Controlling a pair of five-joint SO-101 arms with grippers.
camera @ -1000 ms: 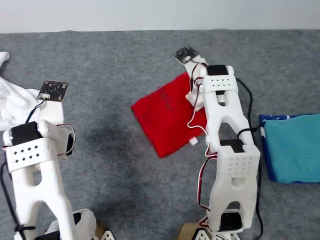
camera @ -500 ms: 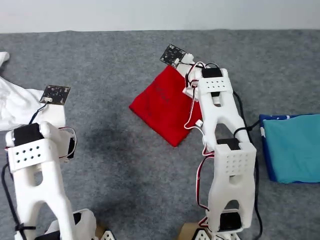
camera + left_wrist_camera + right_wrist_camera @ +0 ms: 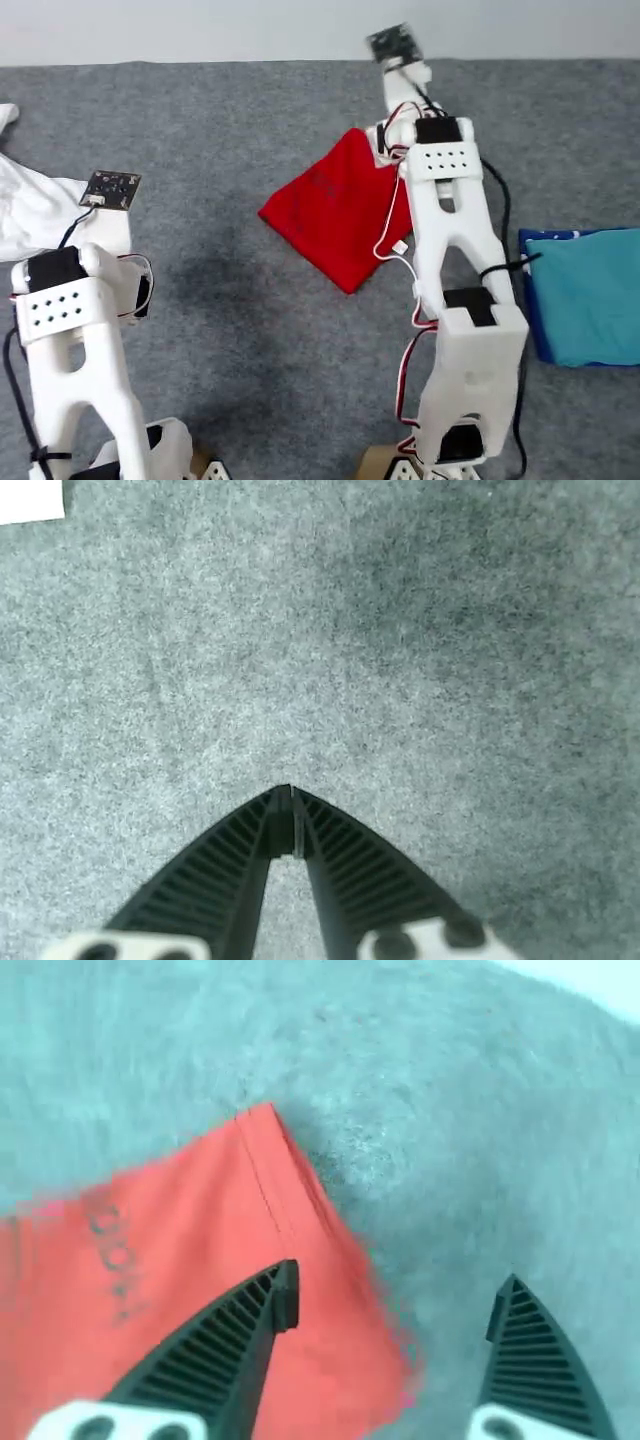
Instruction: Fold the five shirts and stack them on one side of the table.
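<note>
A red cotton shirt, folded to a rough square [image 3: 335,215], lies flat on the grey felt-covered worktop [image 3: 230,330] around the middle. It is turned so that one corner points to the far edge. The white right arm [image 3: 450,220] stretches out along the shirt's right side. Its hand [image 3: 398,1295] is wide open above the shirt's far right corner. One black ribbed finger [image 3: 250,1325] is over the red cloth [image 3: 150,1260], and the other is over bare grey worktop just beside the edge. The finger beside the edge does not touch the cloth; whether the other one touches it cannot be told.

At the right edge of the worktop, well apart from the red shirt, a folded teal shirt [image 3: 590,295] sits on a folded dark blue one [image 3: 533,300]. At the far left edge lies a crumpled white shirt [image 3: 30,210].

The white left arm [image 3: 70,320] is at the near left, beside the white shirt. Its hand [image 3: 292,798] is closed with the two tips pressed together and nothing between them, over bare grey worktop.
</note>
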